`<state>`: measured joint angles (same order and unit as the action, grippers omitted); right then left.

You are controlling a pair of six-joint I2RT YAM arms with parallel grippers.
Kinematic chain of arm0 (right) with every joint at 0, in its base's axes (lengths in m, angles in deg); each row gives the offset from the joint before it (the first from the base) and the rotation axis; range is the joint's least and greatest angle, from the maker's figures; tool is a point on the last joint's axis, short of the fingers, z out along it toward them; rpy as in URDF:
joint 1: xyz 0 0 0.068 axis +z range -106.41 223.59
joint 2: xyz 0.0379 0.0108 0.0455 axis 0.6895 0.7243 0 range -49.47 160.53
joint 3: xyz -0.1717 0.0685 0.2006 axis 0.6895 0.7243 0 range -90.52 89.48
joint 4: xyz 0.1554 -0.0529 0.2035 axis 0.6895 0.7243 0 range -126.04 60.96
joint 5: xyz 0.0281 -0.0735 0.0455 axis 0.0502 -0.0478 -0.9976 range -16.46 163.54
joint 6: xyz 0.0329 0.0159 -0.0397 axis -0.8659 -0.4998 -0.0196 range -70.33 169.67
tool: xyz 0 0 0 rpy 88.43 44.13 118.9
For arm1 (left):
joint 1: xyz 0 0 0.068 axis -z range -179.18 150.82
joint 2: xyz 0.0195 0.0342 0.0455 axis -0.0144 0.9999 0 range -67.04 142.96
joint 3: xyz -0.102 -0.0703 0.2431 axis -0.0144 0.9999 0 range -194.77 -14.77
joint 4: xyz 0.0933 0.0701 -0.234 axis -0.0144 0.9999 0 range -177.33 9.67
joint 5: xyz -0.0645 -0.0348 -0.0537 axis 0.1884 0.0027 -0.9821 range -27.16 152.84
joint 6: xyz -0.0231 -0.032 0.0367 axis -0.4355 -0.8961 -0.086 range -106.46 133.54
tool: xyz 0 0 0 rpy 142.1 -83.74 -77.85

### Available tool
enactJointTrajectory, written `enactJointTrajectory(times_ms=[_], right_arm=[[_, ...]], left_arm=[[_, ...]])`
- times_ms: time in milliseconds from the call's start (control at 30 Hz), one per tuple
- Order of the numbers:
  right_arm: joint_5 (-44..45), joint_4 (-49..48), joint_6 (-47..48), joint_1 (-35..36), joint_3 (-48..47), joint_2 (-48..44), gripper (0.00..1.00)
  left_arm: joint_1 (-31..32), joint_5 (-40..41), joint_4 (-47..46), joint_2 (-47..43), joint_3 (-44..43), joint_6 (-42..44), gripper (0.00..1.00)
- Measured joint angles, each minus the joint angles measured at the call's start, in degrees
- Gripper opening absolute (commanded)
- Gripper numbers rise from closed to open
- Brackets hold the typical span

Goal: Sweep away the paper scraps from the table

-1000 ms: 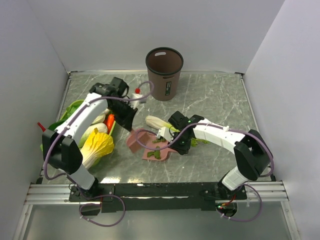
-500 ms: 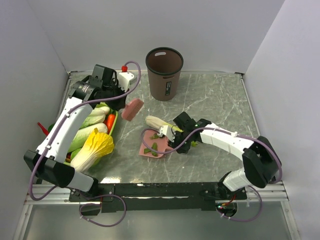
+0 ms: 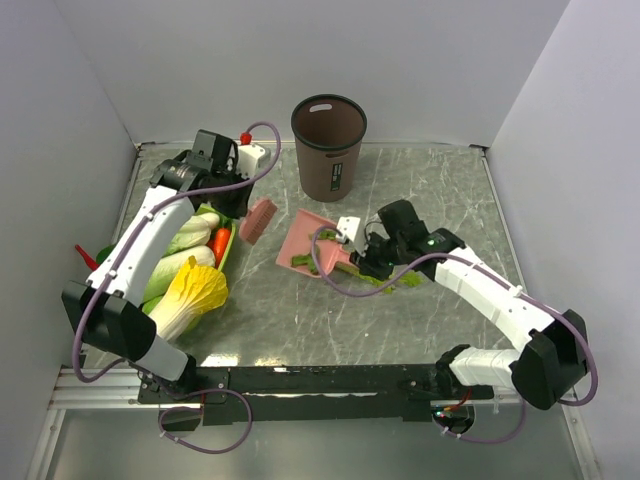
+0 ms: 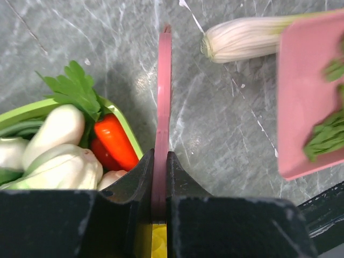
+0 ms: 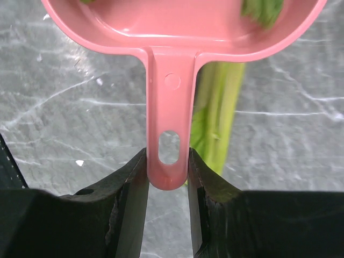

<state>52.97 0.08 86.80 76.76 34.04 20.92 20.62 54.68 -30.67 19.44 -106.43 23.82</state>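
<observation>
My right gripper (image 3: pixel 360 262) is shut on the handle (image 5: pixel 169 145) of the pink dustpan (image 3: pixel 310 243) and holds it tilted above the table (image 3: pixel 440 190). A few dark-green paper scraps (image 3: pixel 303 261) lie in the pan; they also show in the right wrist view (image 5: pixel 263 9) and the left wrist view (image 4: pixel 325 134). My left gripper (image 3: pixel 240 208) is shut on a flat pink brush (image 3: pixel 258 219), seen edge-on in its wrist view (image 4: pixel 162 91), held above the table left of the dustpan.
A brown bin (image 3: pixel 328 147) stands at the back centre. A white-and-green leek (image 4: pixel 242 37) lies under and beside the dustpan, its leaves (image 3: pixel 400 280) near my right wrist. A green basket (image 4: pixel 123 126) of vegetables and a yellow-green cabbage (image 3: pixel 195 295) fill the left side.
The left arm lifted the pink brush off the dustpan and drew it back left. The right arm raised the dustpan with scraps off the table and carried it back.
</observation>
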Motion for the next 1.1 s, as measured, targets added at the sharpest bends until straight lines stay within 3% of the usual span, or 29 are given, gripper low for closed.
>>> enactJointTrajectory(times_ms=[500,867,1100], right_arm=[[2.0,1.7,-6.1,-4.4,-22.3,1.5,0.00],[18.3,-4.8,-7.5,-7.9,-32.8,12.2,0.00],[29.2,-10.8,1.5,-9.1,-43.8,24.2,0.00]], left_arm=[[-0.1,-2.8,-1.1,1.8,1.2,-1.0,0.01],[-0.1,-4.4,-1.1,2.5,1.2,-1.0,0.01],[-0.1,-6.2,-1.1,2.6,1.2,-1.0,0.01]])
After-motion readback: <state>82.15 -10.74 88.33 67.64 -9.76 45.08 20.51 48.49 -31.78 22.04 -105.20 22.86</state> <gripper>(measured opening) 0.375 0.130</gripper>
